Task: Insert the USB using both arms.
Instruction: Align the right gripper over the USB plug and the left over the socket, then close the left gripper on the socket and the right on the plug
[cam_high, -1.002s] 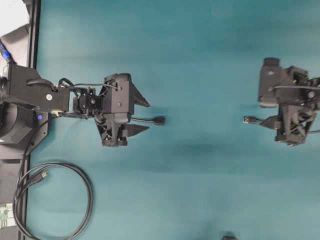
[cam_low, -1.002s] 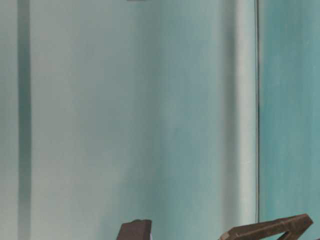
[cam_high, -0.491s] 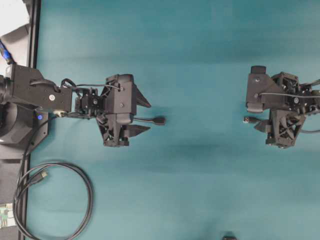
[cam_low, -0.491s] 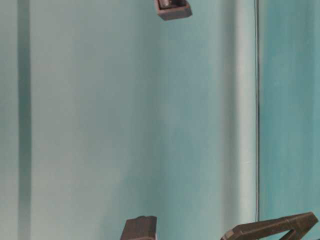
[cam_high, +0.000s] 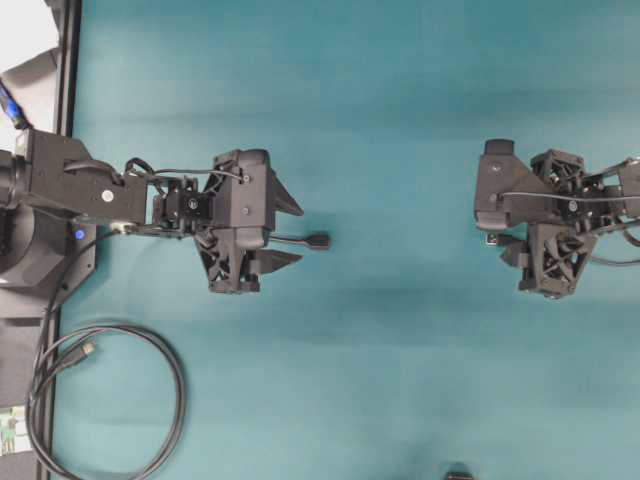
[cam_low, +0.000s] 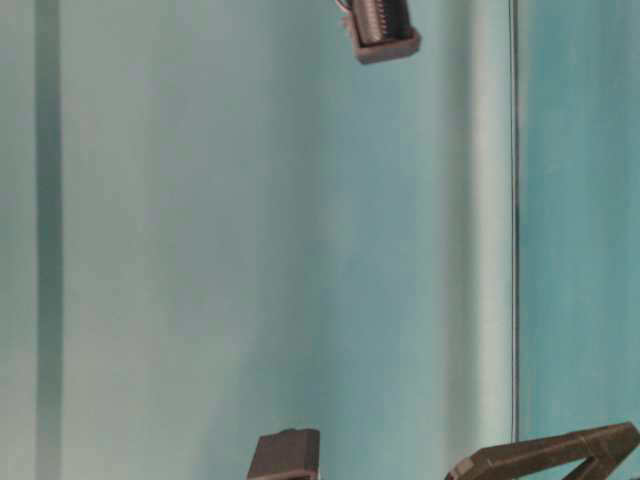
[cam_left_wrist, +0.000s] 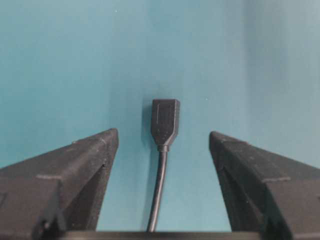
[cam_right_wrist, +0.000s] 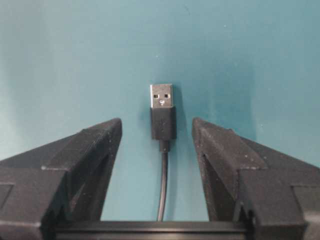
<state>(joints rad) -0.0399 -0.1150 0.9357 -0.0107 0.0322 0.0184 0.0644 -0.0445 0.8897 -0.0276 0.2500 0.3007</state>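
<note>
The USB (cam_right_wrist: 162, 117) lies flat on the teal table, silver tip pointing away and its thin black cable running back under my right wrist. My right gripper (cam_right_wrist: 157, 121) is open, one finger on each side of the plug's black body and neither touching it. From overhead the right gripper (cam_high: 497, 238) covers most of the plug. The all-black socket end (cam_left_wrist: 165, 121) lies between the fingers of my left gripper (cam_left_wrist: 163, 133), which is wide open and apart from it. In the overhead view the socket (cam_high: 318, 240) pokes out past the left gripper (cam_high: 298, 233).
A thicker black cable (cam_high: 110, 400) is coiled in a loop at the front left, beside the left arm's base (cam_high: 30, 240). A small dark object (cam_high: 458, 474) sits at the bottom edge. Dark arm parts (cam_low: 380, 30) cross the table-level view at top and bottom.
The right arm has moved left, over the USB plug, so its fingers now straddle it. The left arm has barely shifted.
</note>
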